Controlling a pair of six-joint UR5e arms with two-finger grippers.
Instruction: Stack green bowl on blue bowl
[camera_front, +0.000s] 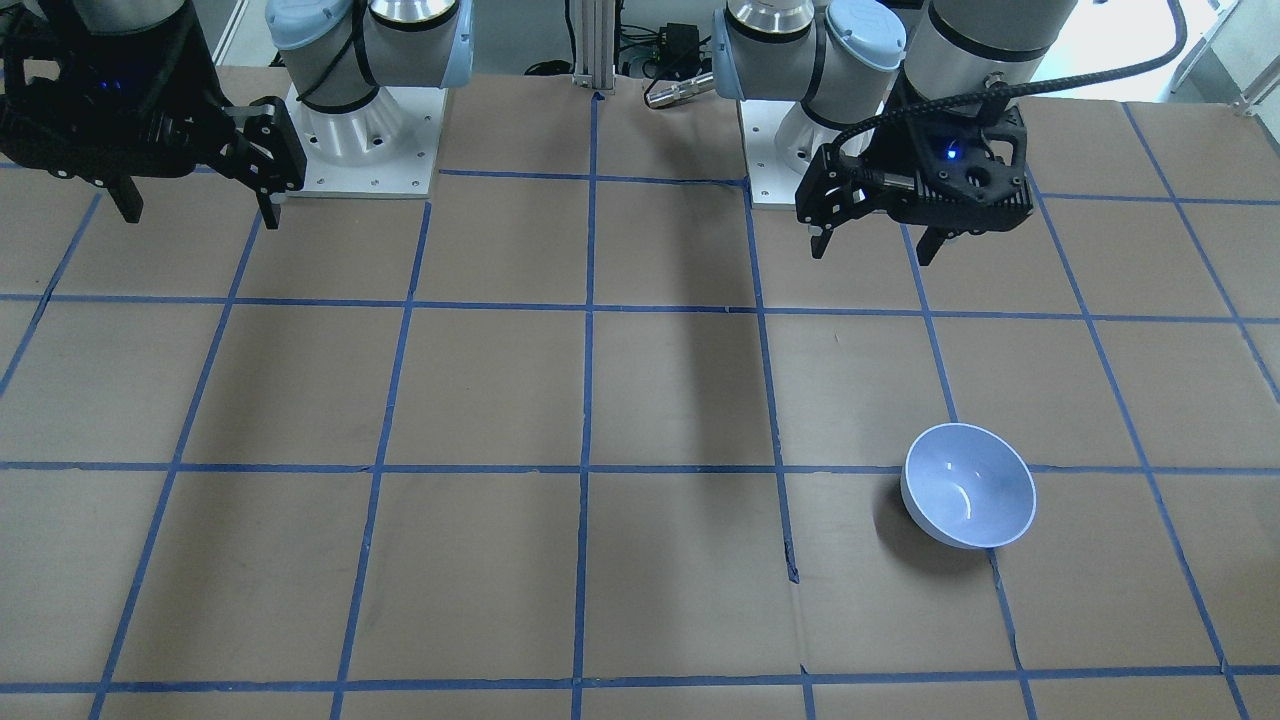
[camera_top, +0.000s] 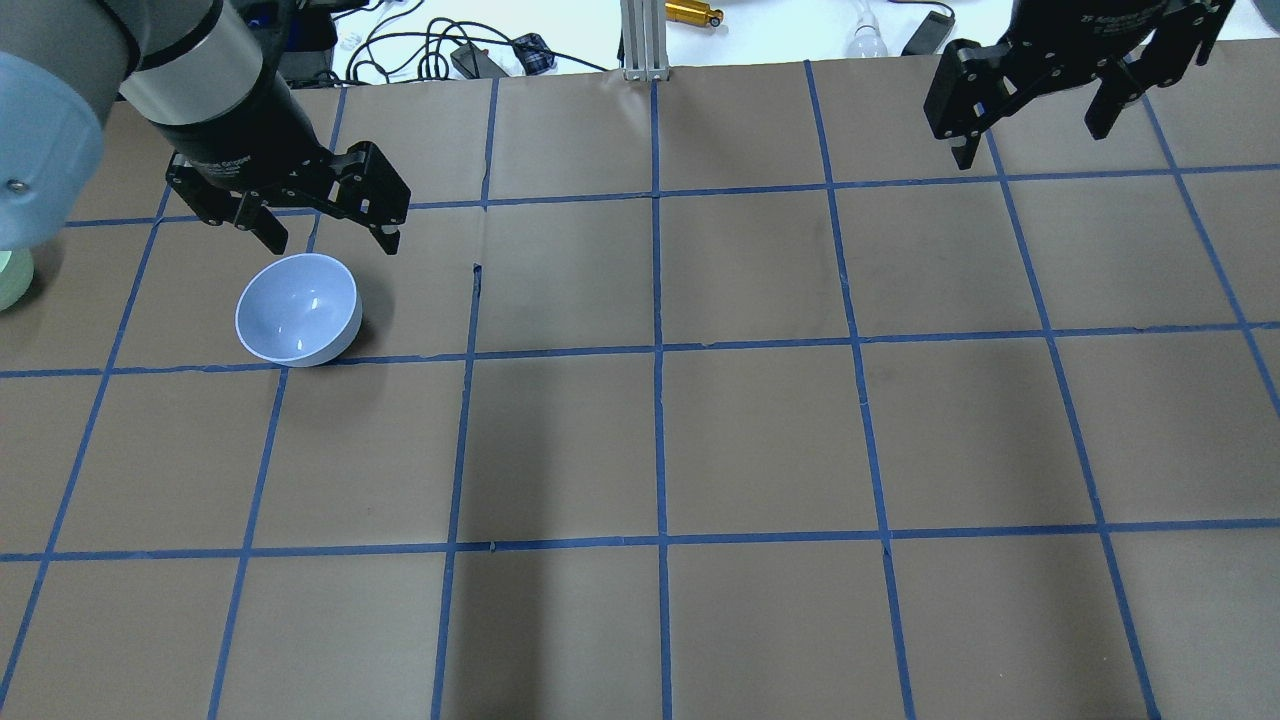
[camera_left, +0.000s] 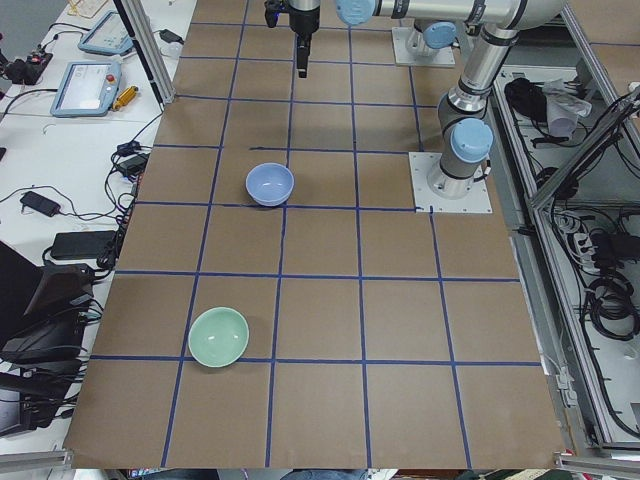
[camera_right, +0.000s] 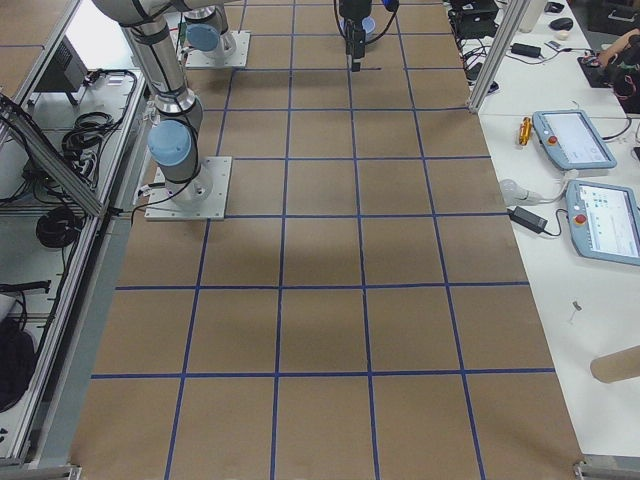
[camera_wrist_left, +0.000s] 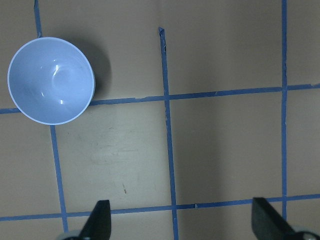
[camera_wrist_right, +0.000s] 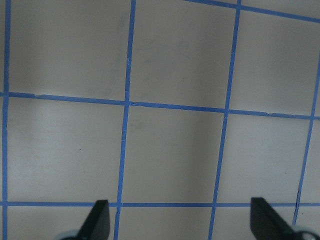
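The blue bowl (camera_front: 968, 485) stands upright on the brown papered table; it also shows in the overhead view (camera_top: 298, 320), the left side view (camera_left: 270, 184) and the left wrist view (camera_wrist_left: 51, 80). The green bowl (camera_left: 219, 336) stands upright, about two grid squares from the blue bowl toward the table's left end; only its edge shows in the overhead view (camera_top: 8, 280). My left gripper (camera_top: 332, 243) is open and empty, raised above the table just behind the blue bowl (camera_front: 873, 252). My right gripper (camera_top: 1032, 145) is open and empty, raised at the far right (camera_front: 200, 212).
The table is covered in brown paper with a blue tape grid. The arm bases (camera_front: 365, 140) (camera_front: 790, 150) sit at the robot's edge. An aluminium post (camera_top: 645, 40) and cables stand at the far edge. Tablets (camera_left: 85, 88) lie on a side bench.
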